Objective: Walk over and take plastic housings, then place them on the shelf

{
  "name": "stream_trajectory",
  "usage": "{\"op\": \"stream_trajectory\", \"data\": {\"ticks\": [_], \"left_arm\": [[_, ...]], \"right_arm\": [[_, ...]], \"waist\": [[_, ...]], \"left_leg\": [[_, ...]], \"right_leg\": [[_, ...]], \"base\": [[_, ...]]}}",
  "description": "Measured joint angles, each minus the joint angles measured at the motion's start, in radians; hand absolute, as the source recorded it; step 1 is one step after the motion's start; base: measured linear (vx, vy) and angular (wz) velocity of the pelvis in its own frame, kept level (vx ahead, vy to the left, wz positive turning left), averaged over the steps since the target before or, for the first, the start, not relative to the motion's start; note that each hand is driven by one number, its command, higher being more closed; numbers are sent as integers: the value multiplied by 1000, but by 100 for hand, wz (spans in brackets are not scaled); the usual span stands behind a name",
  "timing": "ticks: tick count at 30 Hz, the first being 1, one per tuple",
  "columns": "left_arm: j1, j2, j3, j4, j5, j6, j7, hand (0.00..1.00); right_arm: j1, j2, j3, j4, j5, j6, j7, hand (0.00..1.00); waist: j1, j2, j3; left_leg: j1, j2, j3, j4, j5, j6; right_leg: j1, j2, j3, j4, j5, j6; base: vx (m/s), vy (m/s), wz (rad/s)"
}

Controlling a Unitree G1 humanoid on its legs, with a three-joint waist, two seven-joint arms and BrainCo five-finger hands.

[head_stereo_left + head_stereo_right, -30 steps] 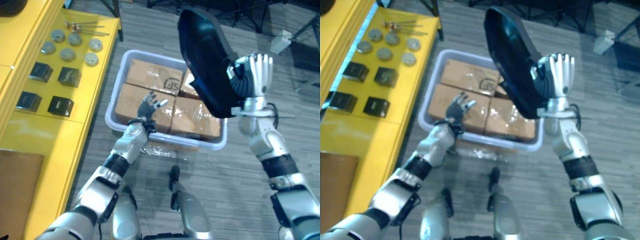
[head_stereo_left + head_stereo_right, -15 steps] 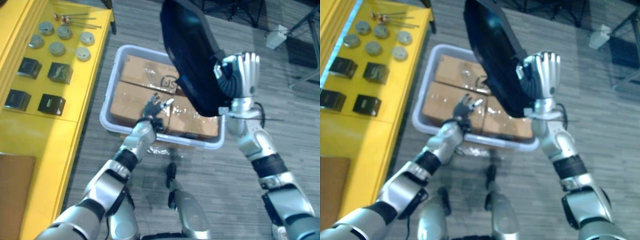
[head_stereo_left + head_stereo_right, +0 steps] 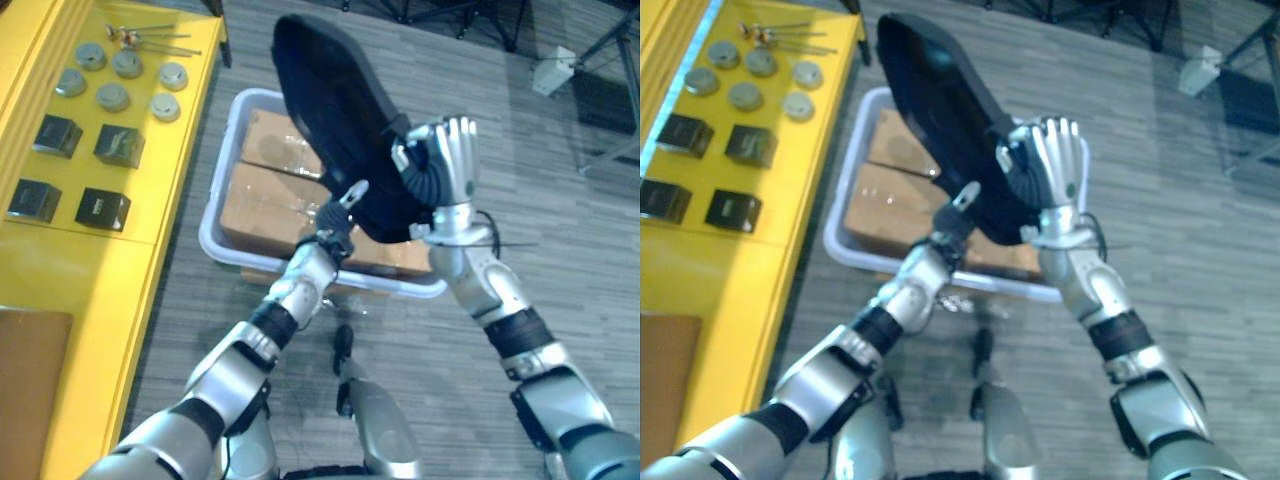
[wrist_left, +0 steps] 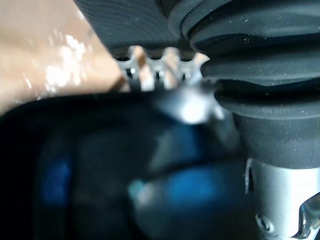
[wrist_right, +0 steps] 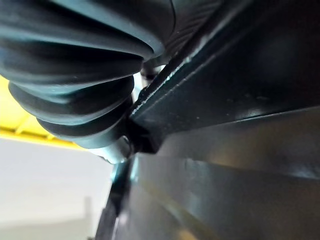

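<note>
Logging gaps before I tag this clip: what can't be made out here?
Hold of the right hand on the housing: hidden behind the housing, eye views; right wrist view too close.
Contact of the left hand with the housing: unclear, left wrist view blurred.
Boxes in the bin: partly covered by the housing.
Rods on the shelf: too small.

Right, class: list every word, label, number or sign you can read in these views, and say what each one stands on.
No text is legible.
Small black boxes on the yellow shelf: pale marks on top, too small to read.
Brown cardboard boxes in the pale plastic tub: only glare, no print readable.
Large black plastic housing held up by the right hand: no label showing.
</note>
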Motion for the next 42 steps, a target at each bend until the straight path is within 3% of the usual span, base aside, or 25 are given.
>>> {"op": "stream_trajectory", "data": {"ticks": [1, 8, 12, 19, 20, 27, 29, 32, 34, 36, 39, 42], "left_arm": [[1, 0, 0, 0, -40, -20, -21, 100], [4, -2, 2, -1, -183, -140, -111, 100], [32, -5, 6, -39, -184, -207, -114, 100], [101, -7, 6, -65, -165, -252, -113, 100], [116, -7, 6, -71, -145, -255, -110, 100], [230, -6, 3, -151, -46, -258, -84, 100], [270, -5, 3, -172, 11, -257, -53, 100], [343, -3, 3, -232, 156, -255, 51, 100], [387, 2, 8, -292, 344, -237, 185, 100], [426, 6, 33, -351, 571, -205, 330, 100], [498, 12, 102, -416, 850, -151, 488, 100], [587, 29, 176, -515, 1035, -113, 576, 100]], "right_arm": [[0, 2, 0, 0, 17, 0, -1, 100], [6, 21, 0, -1, 75, -12, -17, 100], [47, 49, 1, -46, 123, -24, -28, 100], [144, 94, 32, -124, 125, -48, -24, 100], [157, 96, 32, -124, 125, -55, -24, 0], [258, 108, 39, -134, 150, -107, -41, 0], [298, 109, 39, -135, 180, -107, -37, 0], [364, 112, 38, -141, 248, -112, -16, 0], [418, 113, 31, -175, 341, -115, 33, 0], [453, 118, 17, -203, 440, -121, 112, 0], [503, 130, -14, -263, 615, -156, 267, 0], [532, 143, -119, -324, 805, -191, 377, 0]], "waist": [[0, 0, 0], [-1, 0, 0], [-2, 0, 0], [-13, 0, -1], [-17, 0, -1], [-20, 3, -9], [-17, 2, -43], [-4, 15, -80], [4, 26, -118], [6, 36, -142], [16, 43, -195], [28, 54, -225]], "left_leg": [[0, -1, 0, -1, 0, 0], [4, -4, 0, -7, 1, 2], [20, -11, 10, -32, 10, 3], [52, -17, 12, -55, 16, 2], [55, -22, 12, -64, 19, 4], [92, -27, 13, -85, 21, 4], [96, -30, 14, -98, 22, 3], [133, -31, 14, -121, 25, -1], [145, -32, 10, -142, 31, -3], [165, -36, 1, -153, 33, -5], [194, -42, 1, -185, 44, -8], [217, -45, 1, -204, 53, -10]], "right_leg": [[0, -1, 0, 0, 0, 0], [0, -2, 2, 1, 0, 0], [0, -7, 9, 4, -2, 0], [19, -10, 9, 15, -20, 4], [19, -14, 9, 19, -23, 6], [50, -17, 7, 16, -27, 7], [51, -18, 7, 5, -29, 9], [88, -16, 2, -16, -29, 9], [105, -17, -7, -32, -29, 9], [132, -17, -18, -43, -29, 9], [157, -16, -24, -63, -29, 9], [172, -16, -27, -64, -29, 10]], "base": [[-42, 42, 0], [0, 0, 0], [-9, 16, -3], [-4, 3, 0], [-22, 16, 5], [-5, 9, 1], [0, 0, 0], [25, 11, 1], [34, 8, 9], [37, 18, 14], [16, 8, 5], [-3, 4, 1]]}}
